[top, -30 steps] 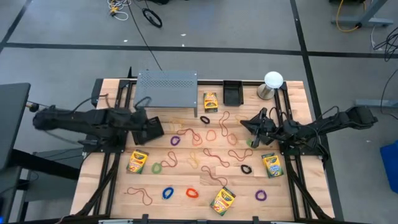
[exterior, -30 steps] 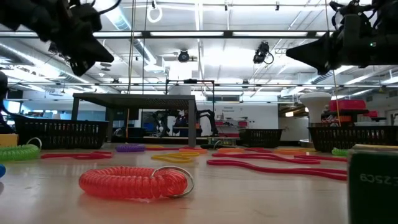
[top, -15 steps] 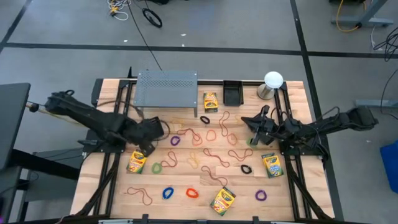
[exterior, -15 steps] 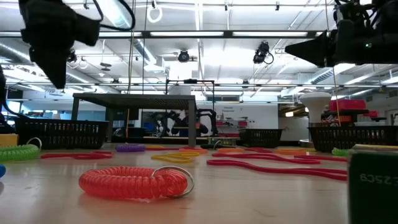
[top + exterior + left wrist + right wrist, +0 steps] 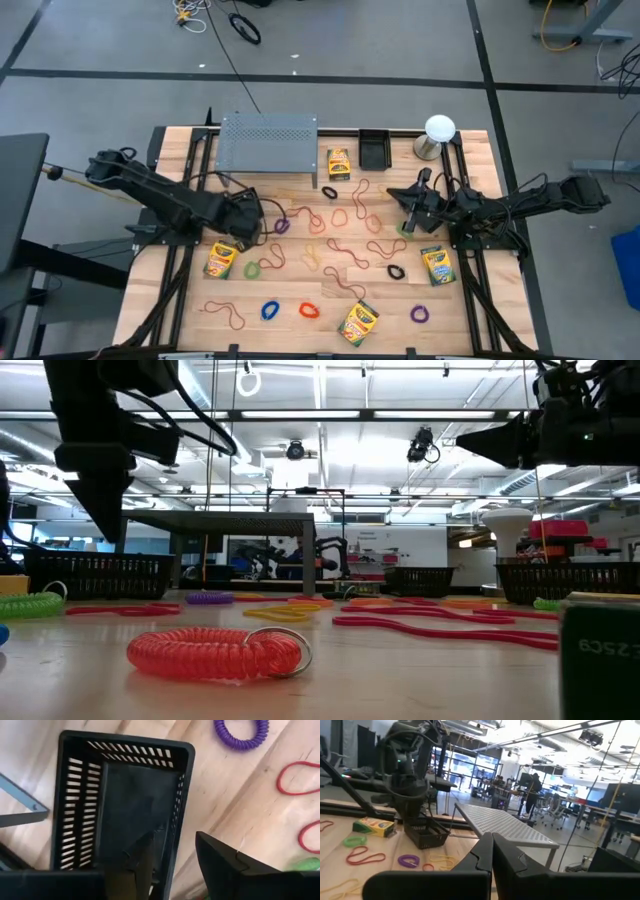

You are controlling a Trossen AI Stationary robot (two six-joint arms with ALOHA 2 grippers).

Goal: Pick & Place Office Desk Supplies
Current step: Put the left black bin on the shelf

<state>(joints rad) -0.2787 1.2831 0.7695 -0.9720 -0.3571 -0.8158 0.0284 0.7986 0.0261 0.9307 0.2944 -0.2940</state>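
Overhead, the left gripper hangs above a small black slotted basket on the left half of the wooden desk, its fingers parted and holding nothing; the wrist camera looks straight down into the basket, whose floor looks bare, with a purple coiled loop lying just beyond its rim. Across the desk, the right gripper is held above the surface near the right side, its fingers pressed together and holding nothing. Rubber-band loops in tan, red, blue, purple, green and black lie scattered over the middle and front of the desk, a red coiled one sitting closest to the table-level camera. Yellow-and-green crayon boxes rest flat on the wood: one just in front of the left gripper, one near the back beside a grey perforated metal stand, one on the right, and one at the front edge. A second black tray sits at the back, near a white ball on a metal base.
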